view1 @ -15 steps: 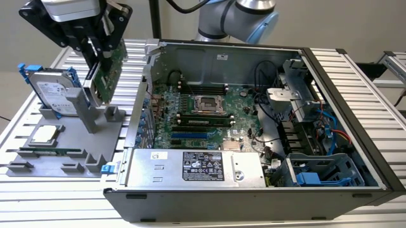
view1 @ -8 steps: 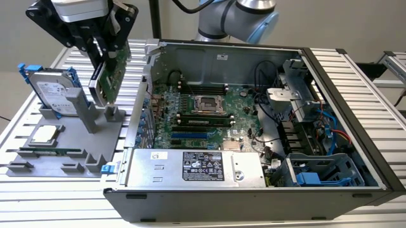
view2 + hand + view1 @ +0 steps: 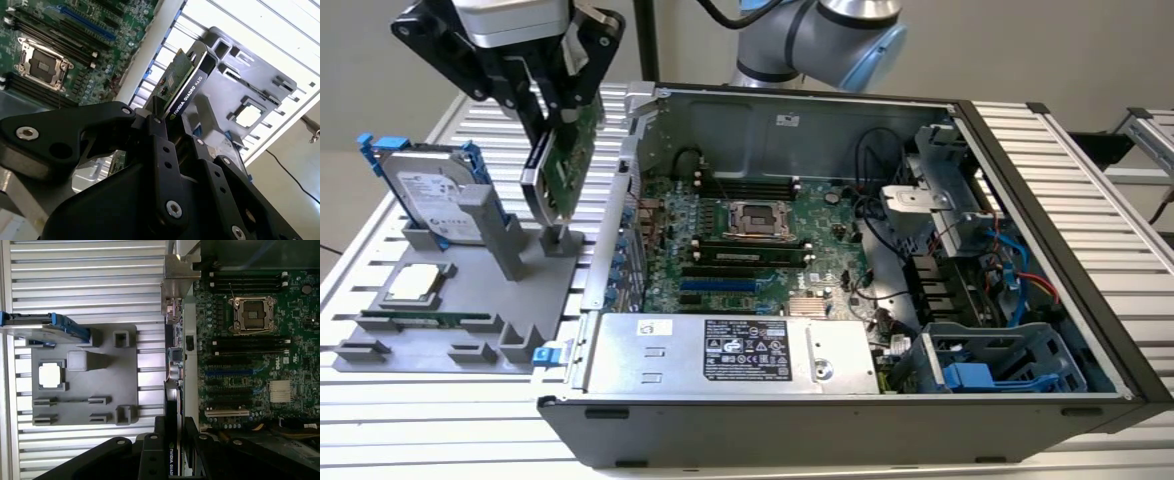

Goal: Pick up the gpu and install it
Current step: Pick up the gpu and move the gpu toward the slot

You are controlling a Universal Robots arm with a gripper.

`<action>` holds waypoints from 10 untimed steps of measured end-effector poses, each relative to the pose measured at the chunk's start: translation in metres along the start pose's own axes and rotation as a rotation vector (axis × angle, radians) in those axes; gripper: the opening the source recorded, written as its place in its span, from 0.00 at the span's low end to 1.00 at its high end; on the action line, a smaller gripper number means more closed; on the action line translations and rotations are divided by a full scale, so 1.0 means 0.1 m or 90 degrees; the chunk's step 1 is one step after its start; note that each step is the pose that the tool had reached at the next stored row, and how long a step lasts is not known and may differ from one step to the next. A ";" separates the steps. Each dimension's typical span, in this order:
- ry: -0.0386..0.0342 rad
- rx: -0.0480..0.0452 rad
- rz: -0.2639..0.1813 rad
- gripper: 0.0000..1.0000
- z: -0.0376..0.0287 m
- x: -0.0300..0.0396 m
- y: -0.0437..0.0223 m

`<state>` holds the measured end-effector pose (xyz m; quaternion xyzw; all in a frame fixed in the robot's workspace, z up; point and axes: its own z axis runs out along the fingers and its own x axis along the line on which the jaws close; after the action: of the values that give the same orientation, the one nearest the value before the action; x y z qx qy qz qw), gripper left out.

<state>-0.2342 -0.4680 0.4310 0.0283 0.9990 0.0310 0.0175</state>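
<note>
A ribbed metal table (image 3: 427,420) lies below the claw (image 3: 560,112), an open computer case (image 3: 787,125) beside it. The claw clamps the gpu (image 3: 564,175) upright; its top is cut off.

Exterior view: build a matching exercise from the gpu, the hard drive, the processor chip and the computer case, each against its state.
1 gpu
2 hard drive
3 processor chip
4 computer case

A lying flat in a recess of the grey holder
B open, motherboard showing
C clamped in the gripper
D standing on edge in the grey holder

Pairs: 1-C, 2-D, 3-A, 4-B
</note>
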 end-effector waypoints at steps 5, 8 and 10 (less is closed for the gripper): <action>0.0000 0.0000 0.000 0.00 0.002 -0.054 0.003; 0.0000 0.0001 0.000 0.00 0.003 -0.088 0.005; 0.0000 0.0000 0.000 0.00 0.004 -0.110 0.006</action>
<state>-0.2232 -0.4680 0.4310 0.0284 0.9990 0.0309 0.0175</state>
